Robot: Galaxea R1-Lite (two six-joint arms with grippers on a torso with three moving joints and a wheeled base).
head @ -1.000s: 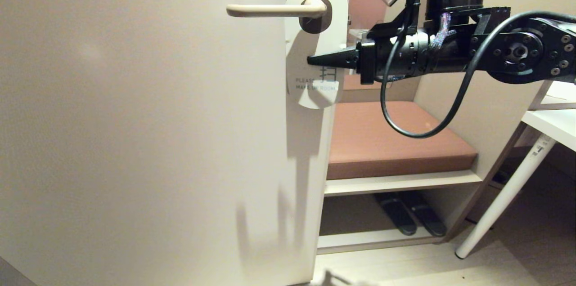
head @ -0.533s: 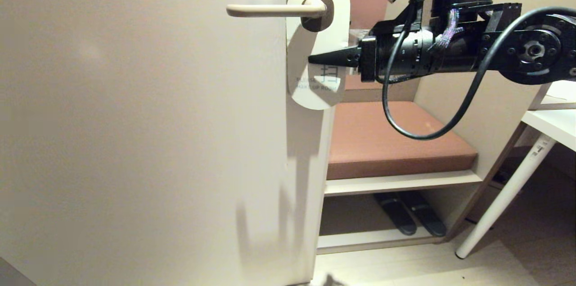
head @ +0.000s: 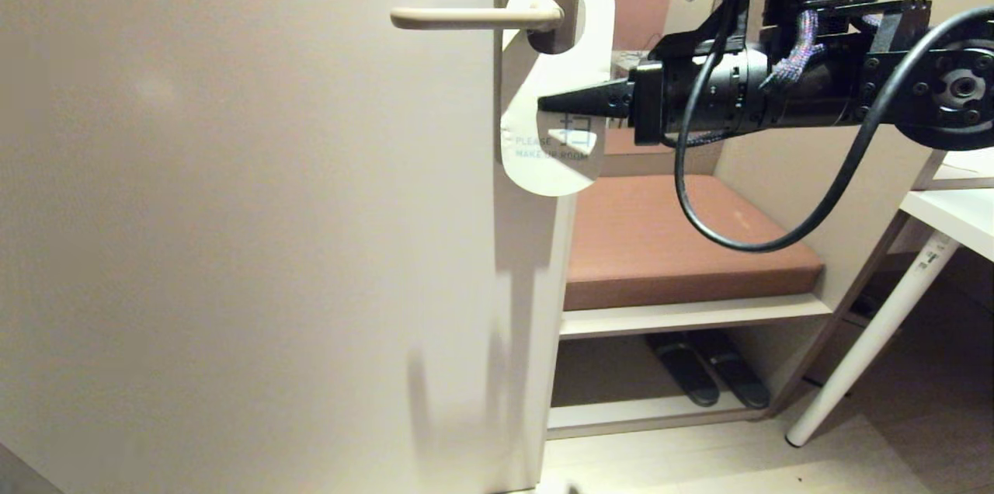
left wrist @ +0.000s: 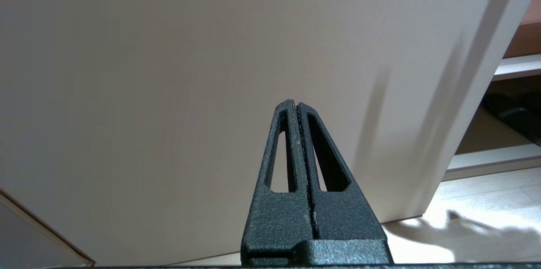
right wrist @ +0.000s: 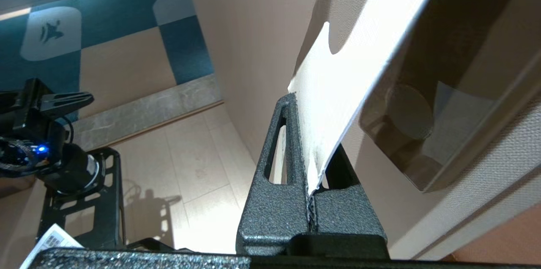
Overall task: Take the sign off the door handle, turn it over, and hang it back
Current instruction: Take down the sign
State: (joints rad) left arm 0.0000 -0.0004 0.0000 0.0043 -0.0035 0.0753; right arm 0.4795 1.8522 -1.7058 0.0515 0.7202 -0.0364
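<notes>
Legible text is confined to one item. The sign, white face outward, carries two lines of small grey-blue capitals near its lower rounded end: "PLEASE" above "MAKE UP ROOM". Just above these stands a larger character or symbol, partly in shadow and not readable. A small printed label on the white table leg is too small to read.

A large cream-beige door panel fills the left. Beyond its edge, a built-in bench with a reddish-brown cushion sits over a shelf holding dark slippers. A white tabletop on slanted legs stands right, over pale wood-plank floor.
</notes>
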